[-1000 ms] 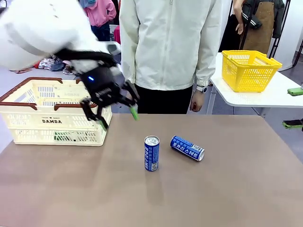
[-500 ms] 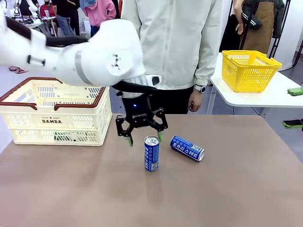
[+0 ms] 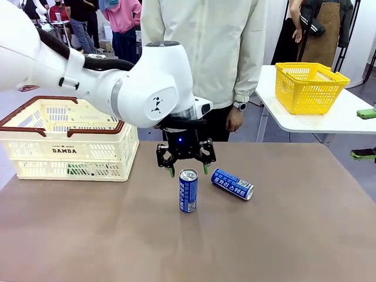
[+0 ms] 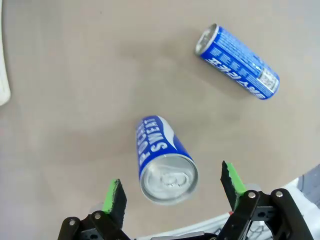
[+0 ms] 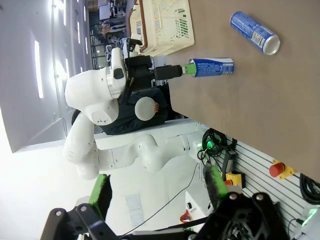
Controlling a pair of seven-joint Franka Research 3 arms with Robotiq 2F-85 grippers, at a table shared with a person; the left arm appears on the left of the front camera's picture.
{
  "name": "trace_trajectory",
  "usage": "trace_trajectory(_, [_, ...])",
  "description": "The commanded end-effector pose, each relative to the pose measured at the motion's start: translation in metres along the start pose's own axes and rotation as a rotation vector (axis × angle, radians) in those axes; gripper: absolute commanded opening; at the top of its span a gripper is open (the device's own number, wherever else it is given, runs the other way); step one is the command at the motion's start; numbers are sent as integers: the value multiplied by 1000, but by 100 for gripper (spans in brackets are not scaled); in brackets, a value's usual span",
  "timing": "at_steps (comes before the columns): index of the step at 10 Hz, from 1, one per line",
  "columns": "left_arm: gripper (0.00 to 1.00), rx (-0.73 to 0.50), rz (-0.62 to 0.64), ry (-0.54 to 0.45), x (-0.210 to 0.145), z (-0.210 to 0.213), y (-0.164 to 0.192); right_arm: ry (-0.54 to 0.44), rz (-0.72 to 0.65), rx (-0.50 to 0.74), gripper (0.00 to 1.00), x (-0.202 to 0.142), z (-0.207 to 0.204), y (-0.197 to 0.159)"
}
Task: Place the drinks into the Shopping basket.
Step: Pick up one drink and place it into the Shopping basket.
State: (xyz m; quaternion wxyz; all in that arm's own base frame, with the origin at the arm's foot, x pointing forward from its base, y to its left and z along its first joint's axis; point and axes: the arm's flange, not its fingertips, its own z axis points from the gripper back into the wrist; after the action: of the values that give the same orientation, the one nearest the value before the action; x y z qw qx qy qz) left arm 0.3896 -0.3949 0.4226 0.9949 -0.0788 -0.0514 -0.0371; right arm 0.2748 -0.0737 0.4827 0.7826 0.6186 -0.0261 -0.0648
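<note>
A blue can (image 3: 188, 191) with white lettering stands upright mid-table; from the left wrist its silver top (image 4: 168, 178) is straight below. My left gripper (image 3: 188, 170) hangs open just above it, green pads (image 4: 115, 197) on either side of the top, not touching. A second blue can (image 3: 232, 184) lies on its side just to the right (image 4: 237, 62). The cream Shopping basket (image 3: 35, 150) with the red-brown rim sits at the table's left; something green (image 3: 77, 169) shows through its slots. My right gripper (image 5: 157, 187) is open, off the table, holding nothing.
A person in a pale jacket stands at the far edge, one hand (image 3: 235, 120) hanging behind the cans. A yellow mesh basket (image 3: 308, 88) rests on a white side table at the right. Bare tabletop (image 3: 264, 247) lies in front of and right of the cans.
My left arm has swung right from beside the Shopping basket to over the upright blue can, its open fingers now pointing down around the can's top. The cans have not moved.
</note>
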Motion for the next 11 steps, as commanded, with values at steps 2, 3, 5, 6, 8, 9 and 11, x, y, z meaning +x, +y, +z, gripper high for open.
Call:
trace_trajectory(2, [100,50,35,-37,3,-14,-2,5,-2,7,100,0,2,4])
trace_trajectory(3, [100,64,36,-19,1,-21,-1,5,-2,7,100,0,2,4])
trace_trajectory(5, [100,76,27,18,-3,-33,0,5,-2,7,100,0,2,4])
trace_trajectory(6, [100,80,19,26,-5,-37,-1,5,-2,7,100,0,2,4])
trace_trajectory(8, [100,105,-6,41,-10,-46,-4,5,-2,7,100,0,2,4])
trace_trajectory(9, [100,111,-12,32,-10,-47,-4,5,-2,7,100,0,2,4])
trace_trajectory(11, [66,121,-30,10,-10,-47,-3,5,-2,7,100,0,2,4])
